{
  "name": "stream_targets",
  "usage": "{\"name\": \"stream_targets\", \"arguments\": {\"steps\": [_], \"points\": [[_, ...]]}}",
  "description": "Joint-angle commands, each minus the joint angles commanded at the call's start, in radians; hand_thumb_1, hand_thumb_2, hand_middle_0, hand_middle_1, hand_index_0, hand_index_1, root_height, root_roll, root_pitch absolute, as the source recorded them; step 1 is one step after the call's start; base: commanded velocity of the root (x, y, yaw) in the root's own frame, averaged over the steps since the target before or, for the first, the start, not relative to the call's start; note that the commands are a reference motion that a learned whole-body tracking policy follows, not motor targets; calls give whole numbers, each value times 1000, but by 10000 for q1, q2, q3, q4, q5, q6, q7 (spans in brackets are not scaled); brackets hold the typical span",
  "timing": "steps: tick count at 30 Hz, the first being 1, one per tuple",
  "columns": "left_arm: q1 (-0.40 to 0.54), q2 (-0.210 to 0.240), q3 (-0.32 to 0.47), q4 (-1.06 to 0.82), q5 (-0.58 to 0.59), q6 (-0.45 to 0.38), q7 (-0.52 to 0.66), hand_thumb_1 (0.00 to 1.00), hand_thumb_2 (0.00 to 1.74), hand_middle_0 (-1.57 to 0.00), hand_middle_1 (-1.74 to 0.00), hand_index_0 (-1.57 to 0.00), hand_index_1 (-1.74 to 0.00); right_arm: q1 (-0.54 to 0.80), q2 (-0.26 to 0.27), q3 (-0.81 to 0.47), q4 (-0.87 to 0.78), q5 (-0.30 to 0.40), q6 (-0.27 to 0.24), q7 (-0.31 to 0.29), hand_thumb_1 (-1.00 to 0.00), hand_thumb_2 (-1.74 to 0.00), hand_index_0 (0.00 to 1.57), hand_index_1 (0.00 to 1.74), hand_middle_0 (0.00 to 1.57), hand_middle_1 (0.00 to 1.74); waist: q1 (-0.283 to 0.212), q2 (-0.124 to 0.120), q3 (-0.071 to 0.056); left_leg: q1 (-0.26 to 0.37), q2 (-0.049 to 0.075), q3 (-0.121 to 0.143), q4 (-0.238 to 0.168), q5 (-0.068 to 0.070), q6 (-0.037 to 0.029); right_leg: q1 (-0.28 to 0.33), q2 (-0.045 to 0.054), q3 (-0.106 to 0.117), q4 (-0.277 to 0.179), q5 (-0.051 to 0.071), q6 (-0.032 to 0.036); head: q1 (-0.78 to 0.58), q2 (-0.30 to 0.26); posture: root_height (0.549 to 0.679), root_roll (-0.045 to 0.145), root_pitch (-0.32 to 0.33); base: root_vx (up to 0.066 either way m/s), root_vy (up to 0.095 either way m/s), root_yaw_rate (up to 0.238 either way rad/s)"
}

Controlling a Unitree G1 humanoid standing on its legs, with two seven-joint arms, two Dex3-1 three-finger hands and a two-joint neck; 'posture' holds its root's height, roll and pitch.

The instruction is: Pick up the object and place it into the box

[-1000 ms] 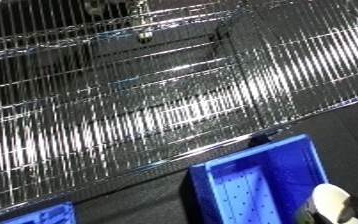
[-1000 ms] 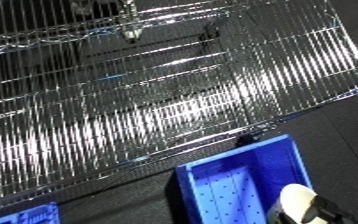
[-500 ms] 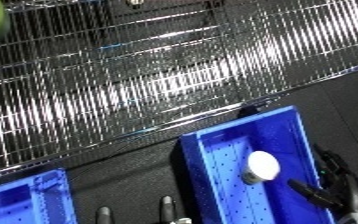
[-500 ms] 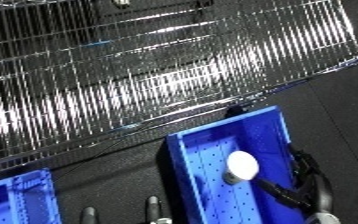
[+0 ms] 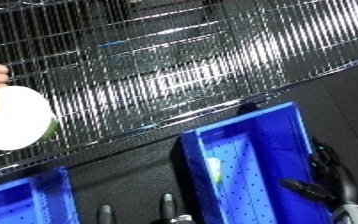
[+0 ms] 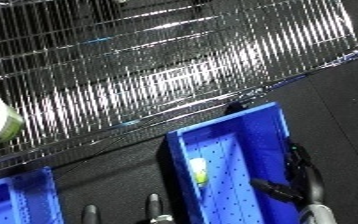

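The object [image 6: 198, 171] is now seen lying inside the blue bin [image 6: 262, 121] — released since a moment ago; the right robot hand [image 5: 328, 184] is opened above it, the left one unseen.

**Around the work: rack, floor and a spare bin**

We see a wire rack [image 5: 202, 60] of shiny metal rods filling the upper part of both views, its front edge running aslant from lower left to upper right. Below that edge lies a dark floor [image 5: 113, 175]. At the lower left corner sits a second blue bin [image 5: 20, 200], cut by the frame. A white round thing [image 5: 14, 117] with a greenish rim shows at the left edge, before the rack.
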Motion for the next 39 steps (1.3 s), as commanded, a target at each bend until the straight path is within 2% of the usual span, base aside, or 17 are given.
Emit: {"name": "stream_targets", "arguments": {"steps": [5, 10, 18, 23, 32, 39], "points": [[-14, 23, 85, 0, 154, -4, -5, 0, 0, 0, 0, 0, 0, 59, 295, 407, -192, -157, 498, 978, 0, 0, 0, 0, 0, 0, 85, -55, -111, 24, 27, -16, -24, 32, -42, 30, -21, -30, 9, -57, 1, -892, -71, 630, 57, 34, 12, -4, 67], [-103, 88, 234, -6, 44, -342, 297, 0, 0, 0, 0, 0, 0, 80, 592, 836, -223, -459, 898, 1517, 0, 0, 0, 0, 0, 0, 240, -113, -220, 27, 55, -76, -97, 131, -72, 86, -69, -102, -21, -111, 14, -1985, 41, 631, 56, 36, 19, -18, 93], [-466, 273, 457, -81, -284, -421, 554, 0, 0, 0, 0, 0, 0, -46, 933, 1335, -305, -688, 1289, 1453, 0, 0, 0, 0, 0, 0, 581, -144, -322, 9, 93, -257, -471, 470, -111, 137, -201, -316, -47, -177, 79, -3591, 212, 632, 50, 47, 3, -22, 183], [-580, 326, 458, -62, -373, -520, 597, 0, 0, 0, 0, 0, 0, -36, 1041, 1443, -299, -664, 1449, 1162, 0, 0, 0, 0, 0, 0, 761, -189, -353, 38, 101, -370, -610, 581, -104, 234, -284, -464, -144, -146, 125, -4230, 239, 633, 47, 49, 10, -29, 265], [-591, 339, 414, -187, -337, -783, 656, 0, 0, 0, 0, 0, 0, 217, 1185, 1658, -395, -578, 1507, 697, 0, 0, 0, 0, 0, 0, 1030, -268, -353, -87, 12, -528, -372, 528, -58, 291, -370, -606, -263, -49, 170, -5940, 460, 634, 44, 46, 17, -12, 178], [-523, 369, 539, -553, -615, -1005, 696, 0, 0, 0, 0, 0, 0, 445, 1374, 1836, -280, -668, 1510, 560, 0, 0, 0, 0, 0, 0, 1246, -367, -304, -142, -42, -637, -118, 396, 4, 377, -428, -725, -234, -80, 165, -7153, 484, 634, 40, 40, 16, 4, 52]]}}
